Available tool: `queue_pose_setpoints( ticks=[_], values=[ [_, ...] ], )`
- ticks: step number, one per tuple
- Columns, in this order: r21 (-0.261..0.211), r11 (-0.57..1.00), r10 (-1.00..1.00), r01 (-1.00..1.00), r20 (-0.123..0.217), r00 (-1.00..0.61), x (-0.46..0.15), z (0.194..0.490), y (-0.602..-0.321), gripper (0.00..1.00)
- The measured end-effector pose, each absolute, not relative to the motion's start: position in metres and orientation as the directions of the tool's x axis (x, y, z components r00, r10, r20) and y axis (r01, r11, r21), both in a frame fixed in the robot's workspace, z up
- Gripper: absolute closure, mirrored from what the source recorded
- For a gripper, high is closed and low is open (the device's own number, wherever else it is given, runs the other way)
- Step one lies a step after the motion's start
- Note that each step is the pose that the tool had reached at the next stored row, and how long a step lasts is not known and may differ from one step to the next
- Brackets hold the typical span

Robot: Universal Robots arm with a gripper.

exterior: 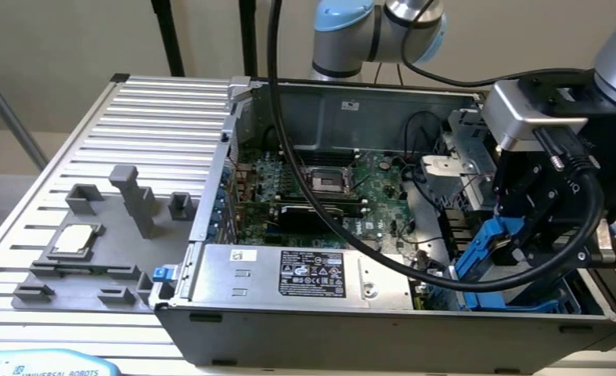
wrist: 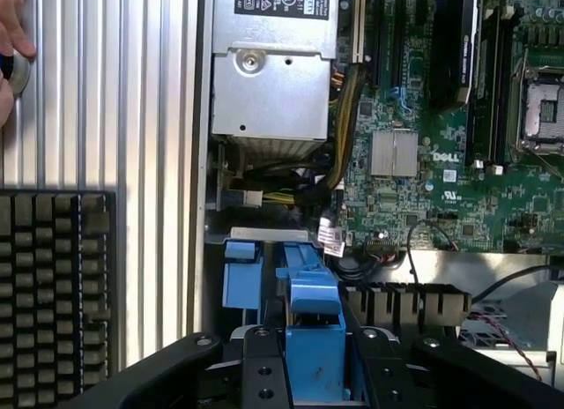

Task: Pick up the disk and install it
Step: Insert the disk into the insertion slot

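- Disk (exterior: 491,262), in its blue carrier, sits pinched by the end effector (exterior: 522,243) inside the computer case (exterior: 286,329), at the exterior view's lower right.
- It is best lowered level and slowly, clear of the black cable (exterior: 272,78).

Inside open grey metal computer case (exterior: 391,329): grey metal power-supply box (exterior: 297,274) along near wall, green motherboard (exterior: 329,184) behind it, blue-framed disk (exterior: 477,249) at exterior view's right end.

Blue standing out
You are looking at a bright blue disk (wrist: 313,316), a black tool (wrist: 315,378), a green motherboard (wrist: 441,171) and a ribbed silver tabletop (wrist: 132,100).
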State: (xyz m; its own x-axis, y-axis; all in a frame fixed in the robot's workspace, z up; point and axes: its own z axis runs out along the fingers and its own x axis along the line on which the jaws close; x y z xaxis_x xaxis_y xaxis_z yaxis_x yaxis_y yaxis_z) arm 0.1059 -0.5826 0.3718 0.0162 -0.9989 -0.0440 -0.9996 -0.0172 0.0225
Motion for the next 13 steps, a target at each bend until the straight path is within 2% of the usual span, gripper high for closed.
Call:
queue_pose_setpoints(
  ticks=[7, 8, 13],
  values=[
    [0.023, -0.022, -0.999, -1.000, -0.044, 0.021, 0.1056, 0.3685, -0.5826, 0.67],
    [0.023, -0.022, -0.999, -1.000, -0.044, 0.021, 0.1056, 0.3685, -0.5827, 0.60],
    [0.023, -0.022, -0.999, -0.999, -0.044, 0.021, 0.1056, 0.3684, -0.5825, 0.60]
  ],
)
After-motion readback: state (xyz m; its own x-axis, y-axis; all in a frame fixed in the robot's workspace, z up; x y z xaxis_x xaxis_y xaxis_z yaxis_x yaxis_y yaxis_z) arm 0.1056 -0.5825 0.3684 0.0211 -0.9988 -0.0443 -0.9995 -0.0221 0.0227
